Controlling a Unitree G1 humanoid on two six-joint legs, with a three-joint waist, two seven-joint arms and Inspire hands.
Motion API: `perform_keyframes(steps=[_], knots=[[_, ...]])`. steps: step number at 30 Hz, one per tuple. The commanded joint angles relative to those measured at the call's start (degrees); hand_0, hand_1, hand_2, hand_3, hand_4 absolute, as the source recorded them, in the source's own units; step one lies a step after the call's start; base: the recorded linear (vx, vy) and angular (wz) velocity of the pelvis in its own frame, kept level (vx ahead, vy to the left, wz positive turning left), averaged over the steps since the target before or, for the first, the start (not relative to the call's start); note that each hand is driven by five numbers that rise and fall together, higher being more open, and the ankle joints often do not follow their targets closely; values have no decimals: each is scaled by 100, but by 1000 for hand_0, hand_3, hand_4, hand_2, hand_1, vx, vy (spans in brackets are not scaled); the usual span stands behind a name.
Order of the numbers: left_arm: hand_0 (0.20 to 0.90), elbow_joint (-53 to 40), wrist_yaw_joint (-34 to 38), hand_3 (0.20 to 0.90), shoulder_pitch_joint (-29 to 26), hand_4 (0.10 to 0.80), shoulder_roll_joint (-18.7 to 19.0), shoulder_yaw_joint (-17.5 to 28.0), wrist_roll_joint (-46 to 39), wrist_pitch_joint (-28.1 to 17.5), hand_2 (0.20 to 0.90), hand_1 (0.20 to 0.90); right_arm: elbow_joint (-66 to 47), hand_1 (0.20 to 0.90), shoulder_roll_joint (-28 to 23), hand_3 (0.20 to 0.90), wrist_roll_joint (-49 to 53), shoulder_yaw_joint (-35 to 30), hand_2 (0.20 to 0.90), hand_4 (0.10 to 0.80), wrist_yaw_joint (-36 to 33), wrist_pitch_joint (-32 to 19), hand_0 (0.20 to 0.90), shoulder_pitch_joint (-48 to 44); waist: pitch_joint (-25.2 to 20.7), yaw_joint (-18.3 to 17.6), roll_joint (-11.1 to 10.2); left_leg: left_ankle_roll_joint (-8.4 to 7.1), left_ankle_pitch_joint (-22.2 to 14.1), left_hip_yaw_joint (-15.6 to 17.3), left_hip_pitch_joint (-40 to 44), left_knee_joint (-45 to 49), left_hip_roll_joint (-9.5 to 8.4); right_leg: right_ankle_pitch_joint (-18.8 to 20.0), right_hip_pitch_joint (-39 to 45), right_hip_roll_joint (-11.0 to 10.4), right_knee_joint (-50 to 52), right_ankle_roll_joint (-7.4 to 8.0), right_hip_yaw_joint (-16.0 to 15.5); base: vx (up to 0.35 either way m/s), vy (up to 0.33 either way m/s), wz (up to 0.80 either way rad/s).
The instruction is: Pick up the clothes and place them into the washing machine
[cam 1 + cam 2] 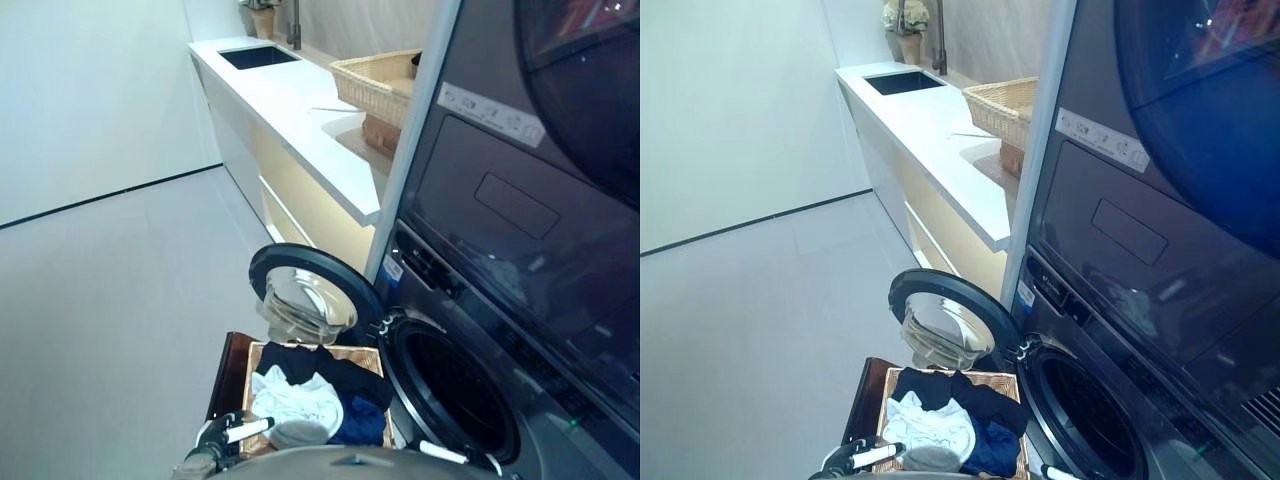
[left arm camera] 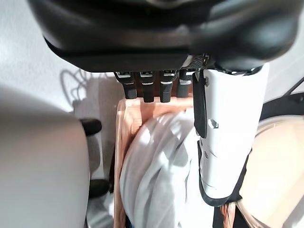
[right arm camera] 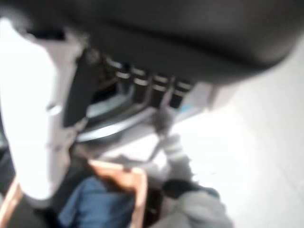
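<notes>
Clothes (image 1: pixel 300 395) heaped in basket (image 1: pixel 255 352), no clear long axis.

Washer drum (image 1: pixel 455 390) mouth unobstructed; open door (image 1: pixel 312 290) stands just behind clothes basket (image 1: pixel 258 352).

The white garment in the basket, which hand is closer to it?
Left. The left hand sits at the basket edge beside the white garment; the right hand is further, by the washer opening.
</notes>
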Motion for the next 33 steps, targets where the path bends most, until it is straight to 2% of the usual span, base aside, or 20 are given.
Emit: perform_keyframes(steps=[1, 5, 8, 9, 10, 14, 15, 17, 18, 19, 20, 23, 27, 29, 31, 33], knots=[[900, -5, 33, 900, -233, 800, 128, 194, 133, -220, 900, 900, 231, 900, -65, 900, 7, 64, 900, 800, -56, -171, 900, -317, -230, 117, -322, -193, -252, 121, -214, 257, -181, 672, 189, -260, -657, 401, -32, 0, 103, -12], [900, -102, 117, 900, -232, 800, 167, 159, 216, -265, 900, 900, 50, 900, -47, 900, -29, 200, 900, 800, -82, -214, 900, -476, -205, 239, -292, -133, -270, 184, -221, 241, -247, 744, 178, -349, -712, 463, -77, -5, 93, -17], [900, -321, 214, 900, -259, 800, 223, 109, 239, -333, 900, 900, -293, 900, -2, 900, -253, 563, 900, 800, -98, -268, 900, -686, -122, 340, -295, -124, -256, 245, -331, 272, -287, 798, 61, -421, -652, 512, -214, -78, 49, -1], [900, -504, 366, 900, -451, 800, 330, -139, 502, -389, 900, 900, -496, 900, 41, 900, -254, 751, 900, 800, -197, -305, 900, -922, 30, 335, -327, -163, -170, 188, -470, 275, -270, 836, -77, -425, -594, 490, -246, -128, 6, 24], [900, -504, 367, 900, -452, 800, 330, -139, 503, -389, 900, 900, -496, 900, 42, 900, -254, 751, 900, 800, -197, -305, 900, -923, 30, 333, -328, -163, -170, 185, -472, 276, -271, 835, -79, -425, -592, 489, -249, -125, -9, 26], [900, -1058, 597, 900, -540, 800, 463, -899, 1464, -507, 900, 900, -583, 900, 80, 900, -156, 895, 900, 800, -308, -357, 900, -1200, 93, 340, -311, -192, -99, 211, -513, 139, -244, 900, -116, -430, -793, 477, -341, -13, -11, -3], [900, -1501, 682, 900, -573, 800, 586, -1361, 2134, -558, 900, 900, -525, 900, 59, 900, -145, 924, 900, 800, -334, -360, 900, -1220, 115, 334, -282, -197, -89, 240, -510, 95, -242, 929, -114, -425, -873, 474, -329, 13, -13, -24], [900, -1521, 791, 900, -621, 800, 659, -1540, 2466, -581, 900, 900, -514, 900, 62, 900, -149, 943, 900, 800, -337, -373, 900, -1218, 122, 321, -271, -200, -89, 258, -498, 76, -237, 937, -113, -415, -905, 475, -304, 28, -9, -18], [900, -1956, 928, 900, -695, 800, 856, -1986, 3205, -595, 900, 900, -433, 900, 13, 900, -146, 909, 900, 800, -358, -377, 900, -1168, 117, 282, -244, -202, -104, 270, -479, 45, -230, 943, -98, -404, -963, 475, -282, 51, -13, -13], [900, -2154, 1021, 900, -742, 800, 981, -2136, 3541, -618, 900, 900, -401, 900, -25, 900, -155, 888, 900, 800, -374, -389, 900, -1134, 119, 261, -231, -206, -108, 273, -467, 22, -222, 942, -90, -400, -989, 480, -270, 52, -13, -13], [900, -2159, 1021, 900, -739, 800, 983, -2137, 3543, -615, 900, 900, -401, 900, -23, 900, -156, 886, 900, 800, -374, -389, 900, -1132, 121, 264, -232, -206, -108, 274, -462, 19, -222, 942, -86, -399, -990, 480, -269, 40, -11, -7], [900, -2369, 1286, 900, -1058, 800, 1250, -2601, 4343, -632, 900, 900, -214, 900, -140, 900, -139, 736, 900, 800, -415, -381, 900, -1027, 129, 124, -181, -215, -112, 301, -472, -20, -217, 949, -133, -391, -1007, 480, -216, 42, -6, -14], [900, -2288, 1422, 900, -1359, 800, 1326, -2881, 4828, -597, 900, 900, -167, 900, -244, 900, -160, 628, 900, 800, -411, -385, 900, -908, 148, 17, -137, -213, -132, 342, -502, -33, -221, 961, -214, -378, -1016, 471, -150, 16, 11, -12], [900, -2470, 1561, 900, -1623, 800, 1506, -3255, 5275, -724, 900, 900, -184, 900, -325, 900, -105, 511, 900, 800, -409, -421, 900, -831, 212, -103, -111, -197, -158, 401, -609, 8, -224, 1005, -331, -367, -1030, 470, -71, -26, 29, -29], [900, -2508, 1613, 900, -1665, 800, 1574, -3319, 5382, -755, 900, 900, -200, 900, -338, 900, -103, 497, 900, 800, -407, -442, 900, -810, 215, -111, -109, -191, -171, 439, -650, 30, -223, 1023, -380, -364, -1031, 474, -31, -25, 24, -26], [900, -2735, 1789, 900, -1764, 800, 1829, -3604, 5894, -861, 900, 900, -272, 900, -364, 900, -113, 461, 900, 800, -424, -506, 900, -709, 222, -165, -92, -171, -211, 557, -717, 79, -229, 1070, -477, -358, -1027, 484, 99, -1, 34, -32]])
